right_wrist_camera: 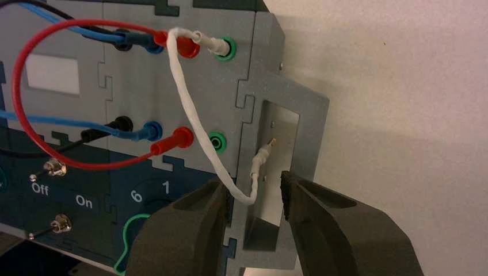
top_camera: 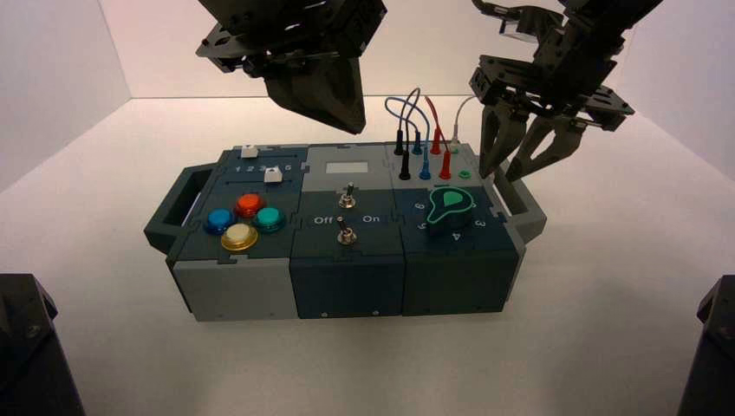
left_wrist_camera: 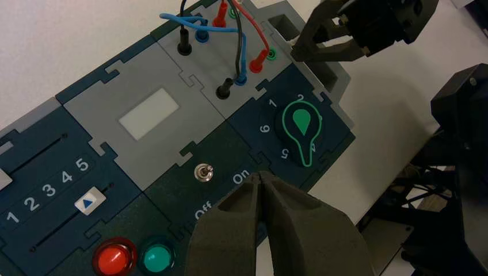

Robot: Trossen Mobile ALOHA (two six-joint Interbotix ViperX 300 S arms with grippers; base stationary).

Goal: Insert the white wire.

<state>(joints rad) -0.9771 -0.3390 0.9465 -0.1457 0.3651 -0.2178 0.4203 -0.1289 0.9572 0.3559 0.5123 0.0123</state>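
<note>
My right gripper (right_wrist_camera: pixel 256 184) stands open by the box's handle (right_wrist_camera: pixel 316 138); I cannot tell whether it touches the white wire (right_wrist_camera: pixel 193 115).

high camera above box, both wrists looking down

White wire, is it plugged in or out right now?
Half in: one plug sits in a green-ringed socket; the other hangs free over the box's side handle.

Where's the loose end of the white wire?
In the right wrist view, the white wire's loose plug lies over the opening of the box's right-side handle.
</note>
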